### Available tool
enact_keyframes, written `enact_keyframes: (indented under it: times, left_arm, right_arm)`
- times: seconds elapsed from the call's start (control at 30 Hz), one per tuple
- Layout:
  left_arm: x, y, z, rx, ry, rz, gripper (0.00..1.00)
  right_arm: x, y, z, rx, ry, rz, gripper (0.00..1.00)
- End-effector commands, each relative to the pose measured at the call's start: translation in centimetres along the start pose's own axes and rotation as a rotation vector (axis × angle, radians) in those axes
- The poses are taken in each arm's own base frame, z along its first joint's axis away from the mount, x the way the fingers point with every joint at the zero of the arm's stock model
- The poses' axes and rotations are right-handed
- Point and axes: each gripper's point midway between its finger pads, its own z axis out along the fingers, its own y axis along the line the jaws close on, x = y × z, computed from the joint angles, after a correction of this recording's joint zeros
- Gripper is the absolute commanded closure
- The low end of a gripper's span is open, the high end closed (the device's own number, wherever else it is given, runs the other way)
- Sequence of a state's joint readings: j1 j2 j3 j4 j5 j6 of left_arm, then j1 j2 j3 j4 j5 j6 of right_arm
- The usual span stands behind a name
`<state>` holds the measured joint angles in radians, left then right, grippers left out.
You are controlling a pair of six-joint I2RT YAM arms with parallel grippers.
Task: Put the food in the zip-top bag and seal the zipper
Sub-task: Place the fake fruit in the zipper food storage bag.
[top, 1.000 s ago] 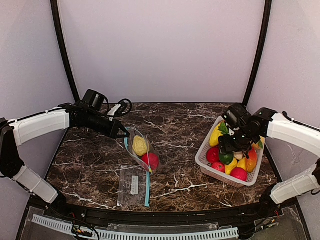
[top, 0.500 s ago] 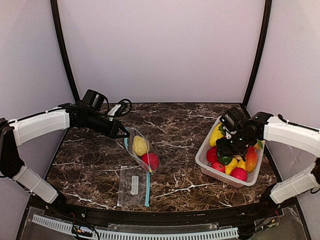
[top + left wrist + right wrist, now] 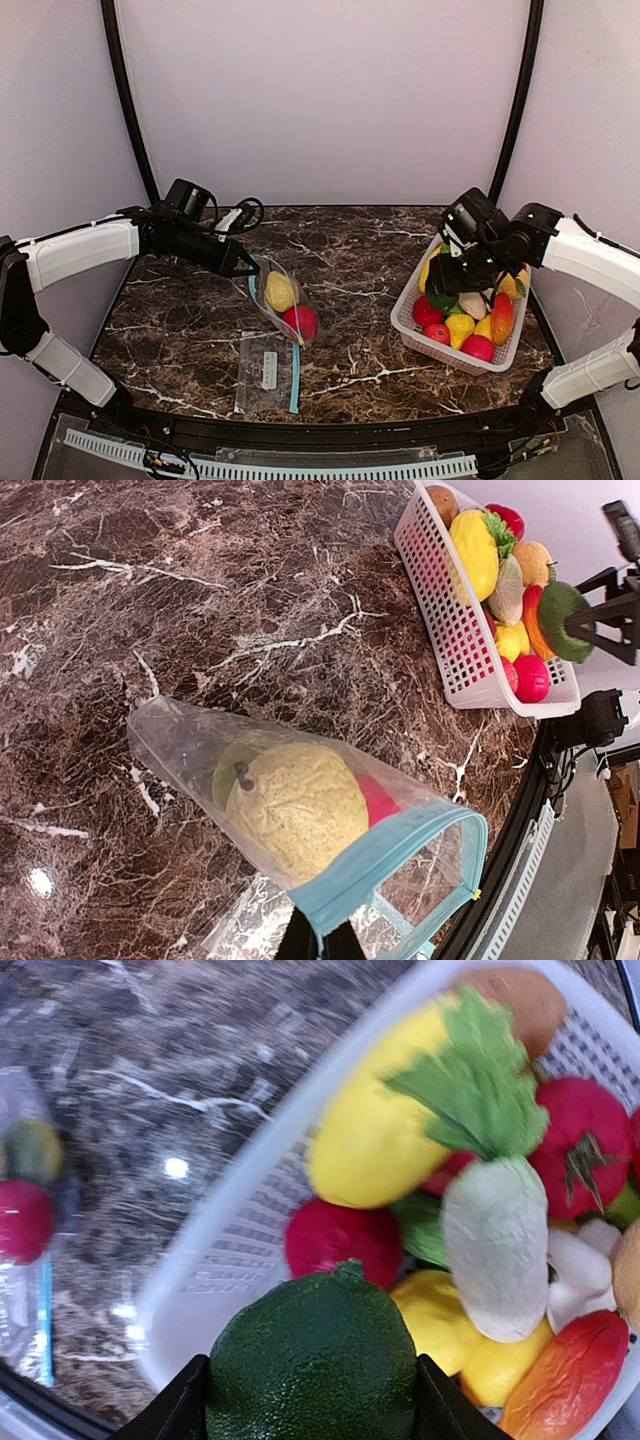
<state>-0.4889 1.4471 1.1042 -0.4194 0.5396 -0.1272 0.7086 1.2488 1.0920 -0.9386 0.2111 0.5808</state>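
The bench [image 3: 350, 250] is a dark marbled top. At its right edge stands the white basket [image 3: 408, 312], full of toy food. Left of the middle, the zip-top bag [image 3: 180, 742] lies slanted, with its bottom on the bench and its mouth raised. A second flat bag [image 3: 262, 372] lies close to the near edge.

Inside the raised bag are a bumpy yellow fruit [image 3: 295, 805] and, in front of it, toward the near edge, a red fruit [image 3: 378, 802].

The right claw [image 3: 312, 1400] holds a round dark green fruit [image 3: 312, 1355] between its two fingers. It is above the basket, and as far as I can judge it is clear of the other food.

The left claw [image 3: 320, 945] is pinched tight on the blue zipper rim [image 3: 400, 855], and this holds the mouth as an open loop.

The step in hand is, I think, to bring the green fruit over to the bag.
- **The carry:** the fruit is round and smooth, so it should go across the bench steadily, without fast turns of the wrist.
- **The approach:** the right claw should come to the loop from its open side, not over the left claw.
- **The fit:** the loop looks only a little wider than the fruit. The fruit must be centred, because a push on the rim could pull it out of the pinch.
- **The space inside:** the yellow fruit sits just inside the mouth, so the room there is small.
- **The release:** the fingers should open only when most of the fruit is past the rim.
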Motion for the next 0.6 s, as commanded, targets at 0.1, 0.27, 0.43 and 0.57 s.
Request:
enact_keyframes:
  times: [0.1, 0.27, 0.43, 0.57]
  left_arm:
    - [0.1, -0.8, -0.8, 0.028, -0.009, 0.002, 0.99]
    - [0.2, -0.7, -0.8, 0.024, -0.011, 0.003, 0.99]
    - [0.2, -0.6, -0.7, 0.024, -0.008, -0.001, 0.99]
    - [0.3, -0.7, -0.7, 0.027, -0.006, -0.001, 0.99]
  right_arm:
    - [-3.8, 13.5, -7.5, -0.328, -0.238, -0.239, 0.46]
    - [-4.4, 23.5, -9.7, -0.482, -0.371, -0.428, 0.46]
    - [-4.1, 30.1, -9.1, -0.556, -0.426, -0.568, 0.45]
    - [-4.0, 32.9, -6.8, -0.556, -0.393, -0.629, 0.45]
